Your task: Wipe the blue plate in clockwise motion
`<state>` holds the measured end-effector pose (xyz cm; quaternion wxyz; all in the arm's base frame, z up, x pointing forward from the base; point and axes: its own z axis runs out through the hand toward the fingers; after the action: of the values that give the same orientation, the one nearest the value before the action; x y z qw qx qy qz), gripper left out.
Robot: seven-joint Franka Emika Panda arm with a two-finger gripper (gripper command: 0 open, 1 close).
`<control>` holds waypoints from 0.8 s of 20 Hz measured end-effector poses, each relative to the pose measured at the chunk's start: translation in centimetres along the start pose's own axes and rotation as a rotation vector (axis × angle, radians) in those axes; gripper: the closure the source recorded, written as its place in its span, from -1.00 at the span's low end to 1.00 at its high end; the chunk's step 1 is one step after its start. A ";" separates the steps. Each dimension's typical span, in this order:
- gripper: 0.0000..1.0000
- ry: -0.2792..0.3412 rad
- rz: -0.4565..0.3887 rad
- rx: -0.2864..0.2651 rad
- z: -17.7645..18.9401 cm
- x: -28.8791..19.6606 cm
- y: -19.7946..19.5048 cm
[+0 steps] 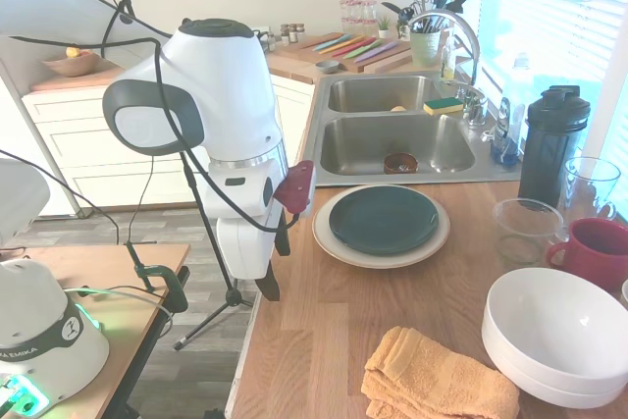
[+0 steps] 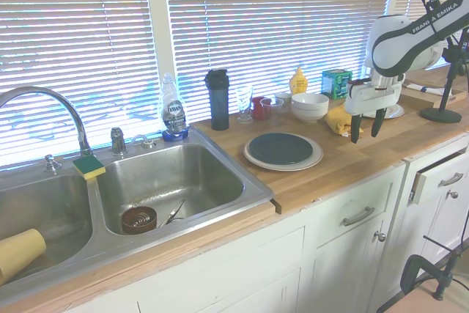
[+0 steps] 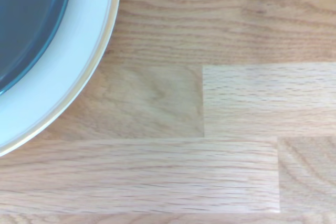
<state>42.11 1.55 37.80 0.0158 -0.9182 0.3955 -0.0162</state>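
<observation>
- Blue plate [image 1: 384, 219]: a dark teal, glossy round plate resting centred on a larger cream plate [image 1: 432, 244], on the wooden counter [image 1: 314, 340] just in front of the double sink [image 1: 392, 144]. Seen from the first exterior view, the stack sits near the middle of the counter.
- Claw [image 2: 367, 134]: it hangs above bare counter, apart from the plates, at about 3 o'clock of them in the second exterior view. Its two dark fingers are spread apart and hold nothing.
- Progress: judging by this, the wiping has not begun. No cloth is in the claw and nothing touches the blue plate. Still to do: pick up a cloth, bring it onto the plate, and wipe in clockwise circles.
- Likely wiping cloth: a folded orange towel [image 1: 437, 380] lies on the counter at about 6 o'clock of the plates in the first exterior view, well apart from them and untouched.
- Wrist view: shows only the plate edges at one corner and bare wood grain.
- Nearby things: stacked white bowls [image 1: 559, 336] beside the towel, a red mug [image 1: 601, 250], a clear plastic cup [image 1: 527, 228] and a black shaker bottle [image 1: 551, 144], all at roughly 3 o'clock of the plates.
- Obstacles: nothing lies on the blue plate. The bowls sit just beside the towel and could be bumped during a grasp.
</observation>
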 end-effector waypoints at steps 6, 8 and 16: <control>-1.00 0.005 0.034 -0.010 0.2 0.6 -0.6; -1.00 0.006 0.050 -0.009 0.0 1.2 -1.3; -1.00 0.000 0.122 0.000 -0.9 5.1 -2.9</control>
<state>47.67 -0.15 38.91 0.0166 -0.8924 0.4507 -0.0150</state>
